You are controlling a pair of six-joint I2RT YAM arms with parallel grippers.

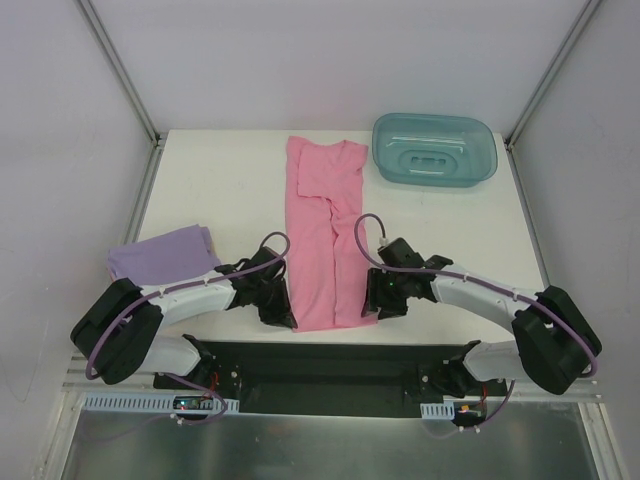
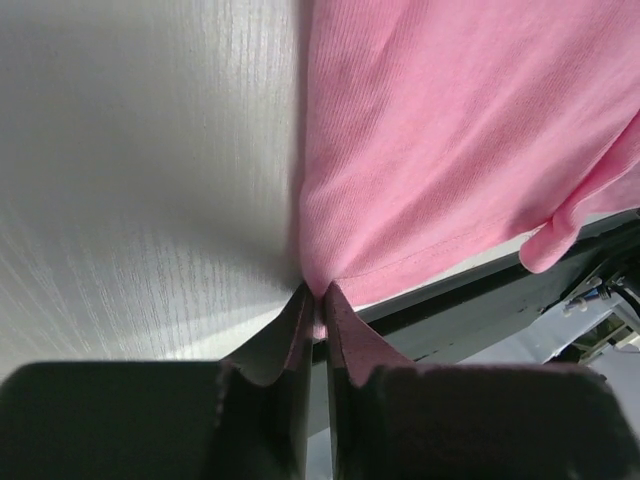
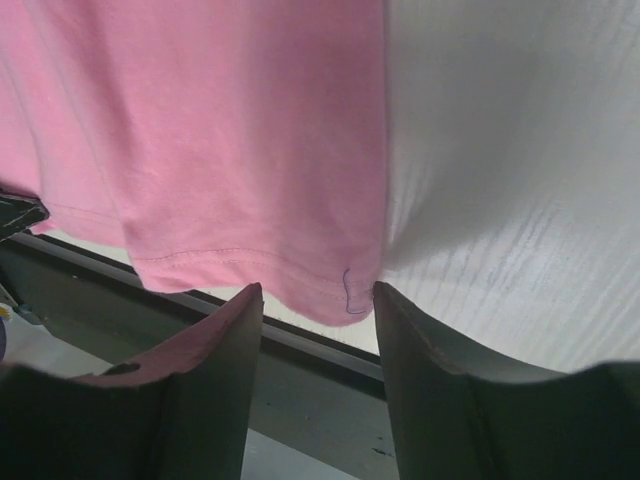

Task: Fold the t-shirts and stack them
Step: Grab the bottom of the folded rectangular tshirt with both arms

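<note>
Pinching the near-left hem corner of the pink t-shirt, the left gripper is clamped on cloth; the right gripper stands spread astride the near-right corner. Shirt: a long strip running away from both arms, mid-table. Lavender t-shirt: folded, left.

white table, pink t-shirt, lavender t-shirt, teal tub
</note>
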